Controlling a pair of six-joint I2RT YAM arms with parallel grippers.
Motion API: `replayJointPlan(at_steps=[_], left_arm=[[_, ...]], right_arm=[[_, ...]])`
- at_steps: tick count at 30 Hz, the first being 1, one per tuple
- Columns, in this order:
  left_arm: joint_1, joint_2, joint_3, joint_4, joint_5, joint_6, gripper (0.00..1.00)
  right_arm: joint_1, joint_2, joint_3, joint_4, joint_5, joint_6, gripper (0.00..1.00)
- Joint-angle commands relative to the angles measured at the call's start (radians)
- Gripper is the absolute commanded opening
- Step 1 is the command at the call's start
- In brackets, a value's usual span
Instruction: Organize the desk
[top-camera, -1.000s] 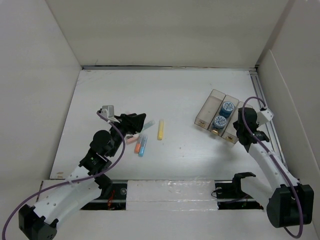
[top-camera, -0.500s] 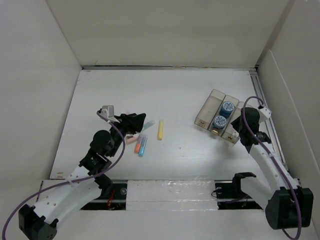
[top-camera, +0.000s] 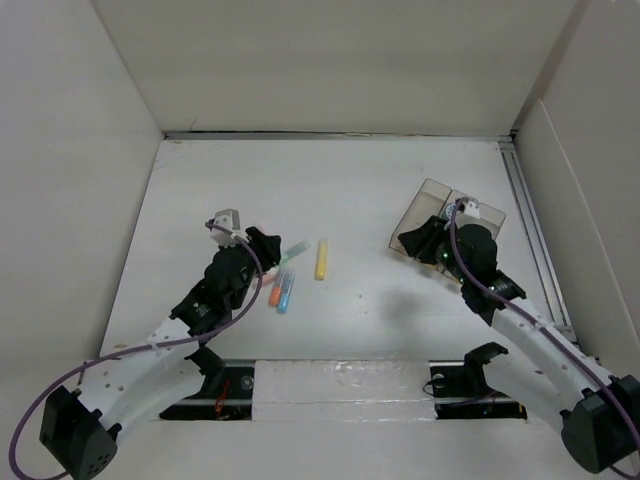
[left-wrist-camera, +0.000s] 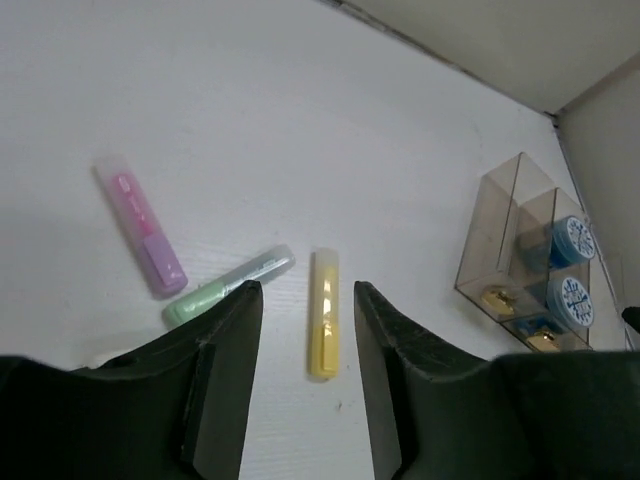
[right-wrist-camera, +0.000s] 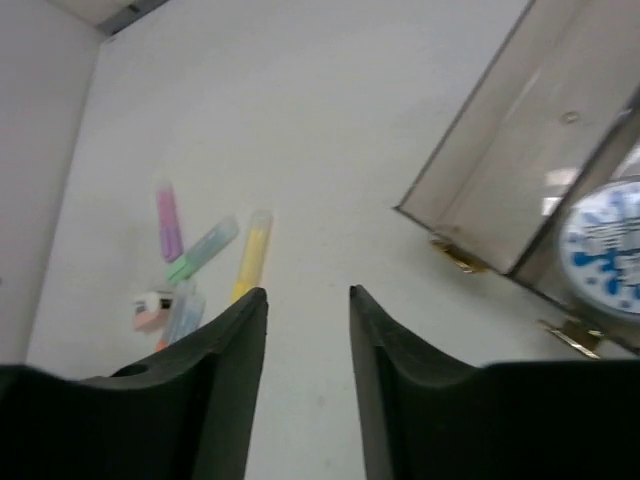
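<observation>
Left gripper (left-wrist-camera: 307, 292): my fingers parted, nothing between them, well above the desk (top-camera: 350, 180), the white top that runs wall to wall beneath both arms. Ahead of it lie a pink highlighter (left-wrist-camera: 140, 228), a green highlighter (left-wrist-camera: 228, 286) and a yellow highlighter (left-wrist-camera: 322, 313), none touching. Further right is a clear tray (left-wrist-camera: 500, 230) with blue rolls (left-wrist-camera: 573, 240) in one compartment. Right gripper (right-wrist-camera: 308, 295): just beside the tray, fingers spread, empty.

I see plain white panel walls on 3 sides: back wall (top-camera: 340, 60), left wall (top-camera: 70, 180), right wall (top-camera: 590, 200). Dark seam (top-camera: 330, 134) at back wall base. Desk (top-camera: 380, 190) matte white, metal rail (top-camera: 528, 215) along rt edge. Glossy taped strip (top-camera: 340, 380) across near edge. Light soft, even; shadows faint.
</observation>
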Motion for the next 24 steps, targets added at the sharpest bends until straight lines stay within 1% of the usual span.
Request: replayJointPlan(at_steps=[1,2,3,4,5,7,8,9,11,13,14,15,16,18,20,21,22,23,24], left_arm=[[-0.007,0.034,0.048,-0.143,-0.055,-0.071,0.39],[-0.007,0.037,0.045,-0.166,-0.054,-0.084,0.52],[-0.007,0.033,0.044,-0.202,-0.052,-0.095,0.56],[-0.007,0.03,0.042,-0.211,-0.038,-0.102,0.59],[-0.007,0.03,0.042,-0.245,-0.032,-0.112,0.61],[-0.007,0.039,0.053,-0.272,-0.031,-0.127,0.61],[-0.007,0.056,0.065,-0.312,-0.029,-0.151,0.61],[-0.007,0.065,0.068,-0.325,-0.031,-0.162,0.6],[-0.007,0.076,0.062,-0.334,-0.034,-0.182,0.59],[-0.007,0.06,0.056,-0.328,-0.053,-0.222,0.59],[-0.007,0.033,0.053,-0.309,-0.061,-0.233,0.59],[-0.007,0.014,0.048,-0.297,-0.07,-0.247,0.59],[-0.007,-0.01,0.047,-0.28,-0.095,-0.254,0.59],[-0.007,-0.077,0.048,-0.245,-0.127,-0.26,0.59],[-0.007,-0.121,0.054,-0.222,-0.17,-0.267,0.59],[-0.007,-0.163,0.056,-0.193,-0.184,-0.267,0.59],[-0.007,-0.183,0.057,-0.184,-0.214,-0.267,0.59],[-0.007,-0.223,0.06,-0.174,-0.227,-0.267,0.59],[-0.007,-0.24,0.065,-0.171,-0.239,-0.264,0.59]], right_arm=[[0.084,0.011,-0.025,0.194,-0.043,-0.008,0.49],[0.103,0.026,-0.031,0.225,-0.054,0.007,0.51],[0.123,0.042,-0.039,0.257,-0.071,0.032,0.53],[0.166,0.063,-0.051,0.329,-0.094,0.041,0.54],[0.187,0.109,-0.051,0.36,-0.099,0.044,0.55],[0.226,0.155,-0.042,0.406,-0.096,0.041,0.55],[0.256,0.199,-0.028,0.409,-0.096,0.034,0.55],[0.269,0.22,-0.019,0.415,-0.097,0.024,0.54],[0.302,0.266,0.022,0.432,-0.152,0.003,0.45],[0.341,0.364,0.076,0.399,-0.238,-0.046,0.44],[0.399,0.399,0.125,0.393,-0.26,-0.066,0.45],[0.433,0.469,0.151,0.382,-0.278,-0.097,0.46],[0.466,0.506,0.18,0.368,-0.286,-0.111,0.47],[0.555,0.604,0.271,0.339,-0.272,-0.16,0.5],[0.592,0.669,0.326,0.32,-0.254,-0.18,0.52],[0.603,0.7,0.355,0.313,-0.254,-0.2,0.54],[0.617,0.764,0.415,0.299,-0.255,-0.212,0.56],[0.617,0.798,0.447,0.291,-0.255,-0.22,0.59],[0.617,0.832,0.483,0.276,-0.255,-0.25,0.61]])
